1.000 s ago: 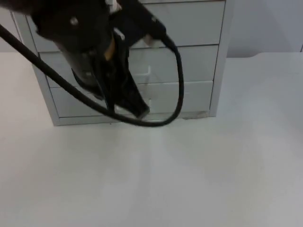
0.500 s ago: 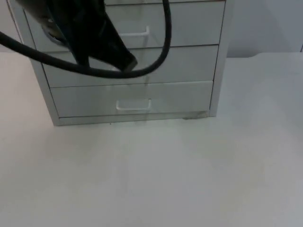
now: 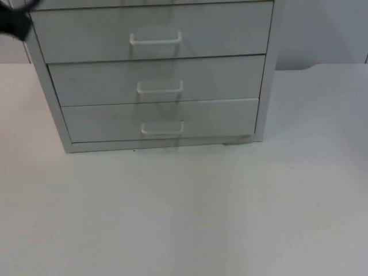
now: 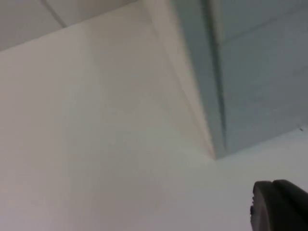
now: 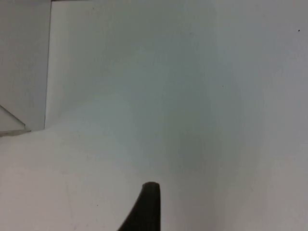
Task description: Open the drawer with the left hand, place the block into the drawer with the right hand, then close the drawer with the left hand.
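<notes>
A pale grey cabinet (image 3: 265,75) with three drawers stands at the back of the white table (image 3: 184,218). The top drawer (image 3: 218,31), middle drawer (image 3: 218,77) and bottom drawer (image 3: 218,118) all sit flush, each with a white handle. My left gripper (image 3: 16,24) is a dark tip by the cabinet's upper left corner, off the handles. Its wrist view looks past one black fingertip (image 4: 279,209) at the cabinet's lower corner (image 4: 219,144). My right gripper waits over bare table, one black fingertip (image 5: 148,207) showing.
The grey partition wall (image 3: 322,29) rises behind the table to the right of the cabinet. Open white table spreads in front of the cabinet and to its right. The cabinet's lower corner (image 5: 24,62) edges the right wrist view.
My left arm has swung up and to the left, away from the bottom drawer's handle and off the cabinet front. All three drawer fronts now show uncovered and shut.
</notes>
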You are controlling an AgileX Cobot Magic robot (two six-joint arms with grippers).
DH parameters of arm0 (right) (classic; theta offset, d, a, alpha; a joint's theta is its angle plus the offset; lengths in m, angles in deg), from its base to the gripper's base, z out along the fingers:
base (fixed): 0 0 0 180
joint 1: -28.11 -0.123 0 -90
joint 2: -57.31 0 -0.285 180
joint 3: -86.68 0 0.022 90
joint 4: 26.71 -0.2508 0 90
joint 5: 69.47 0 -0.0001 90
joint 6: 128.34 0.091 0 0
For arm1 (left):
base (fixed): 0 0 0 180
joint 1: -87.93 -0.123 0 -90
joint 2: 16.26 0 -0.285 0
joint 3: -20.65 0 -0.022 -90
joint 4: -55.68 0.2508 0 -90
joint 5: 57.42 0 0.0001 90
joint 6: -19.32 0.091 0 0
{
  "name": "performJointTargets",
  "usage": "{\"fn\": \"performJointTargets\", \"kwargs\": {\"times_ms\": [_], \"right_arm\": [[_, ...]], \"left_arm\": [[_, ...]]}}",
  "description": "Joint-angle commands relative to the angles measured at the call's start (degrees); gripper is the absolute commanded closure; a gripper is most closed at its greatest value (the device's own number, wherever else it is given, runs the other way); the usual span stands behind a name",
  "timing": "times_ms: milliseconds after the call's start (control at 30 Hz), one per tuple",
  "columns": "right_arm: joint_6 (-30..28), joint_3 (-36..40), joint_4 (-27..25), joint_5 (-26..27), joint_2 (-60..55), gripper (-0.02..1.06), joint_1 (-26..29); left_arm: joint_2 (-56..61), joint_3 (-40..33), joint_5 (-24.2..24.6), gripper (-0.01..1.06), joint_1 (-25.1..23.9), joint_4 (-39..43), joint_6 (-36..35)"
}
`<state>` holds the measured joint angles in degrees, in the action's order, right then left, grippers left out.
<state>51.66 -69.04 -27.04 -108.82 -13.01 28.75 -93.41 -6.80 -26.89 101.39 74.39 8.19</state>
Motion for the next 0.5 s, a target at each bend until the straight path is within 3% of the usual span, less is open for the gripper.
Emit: {"fn": "performJointTargets", "kwargs": {"times_ms": [0,167,467], "right_arm": [[0.0,0.1,0.0,0.6,0.5,0.21,0.1],[0.0,0.1,-0.2,1.1,0.5,0.21,0.1],[-1.0,0.1,-0.2,1.6,0.5,0.21,0.1]], "left_arm": [[2.6,-0.2,0.2,1.05,-3.2,-3.8,2.9],[7.3,-0.2,1.8,1.05,-11.4,-12.5,10.4],[11.8,-0.3,4.9,1.05,-19.1,-20.9,17.4]]}}
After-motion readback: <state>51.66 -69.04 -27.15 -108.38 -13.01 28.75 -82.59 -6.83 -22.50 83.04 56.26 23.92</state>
